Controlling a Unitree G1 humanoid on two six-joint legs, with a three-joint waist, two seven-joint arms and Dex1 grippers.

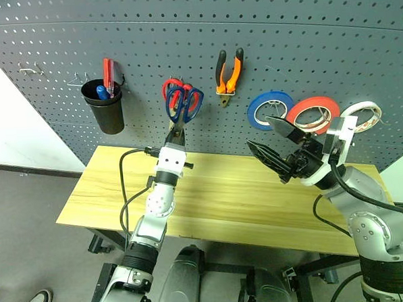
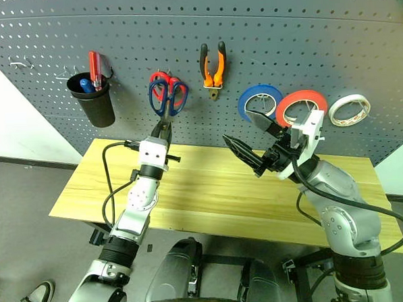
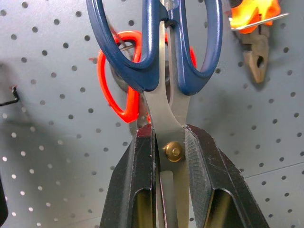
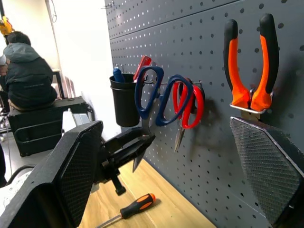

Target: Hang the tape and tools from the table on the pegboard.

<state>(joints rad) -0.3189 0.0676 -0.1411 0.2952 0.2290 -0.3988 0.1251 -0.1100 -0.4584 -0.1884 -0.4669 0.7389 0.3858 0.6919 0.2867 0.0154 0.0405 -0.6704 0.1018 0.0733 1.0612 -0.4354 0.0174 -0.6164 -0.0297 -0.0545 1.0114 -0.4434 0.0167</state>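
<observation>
- Your left gripper (image 3: 171, 142) is clamping tight on the steel blades of the blue-handled scissors (image 1: 184, 106), just by the pivot, holding them handles-up against the pegboard (image 1: 202, 36).
- Right behind those handles, the red-handled scissors (image 3: 111, 85) are hanging on a hook.
- Off to its right, the pliers (image 1: 229, 72) are hanging on the board.
- Your right gripper (image 1: 277, 143) is hovering with its jaws spread wide, empty, just in front of the red-orange tape (image 1: 313, 115).
- Beneath, the screwdriver (image 4: 130, 209) is lying on the table (image 1: 217, 197).
</observation>
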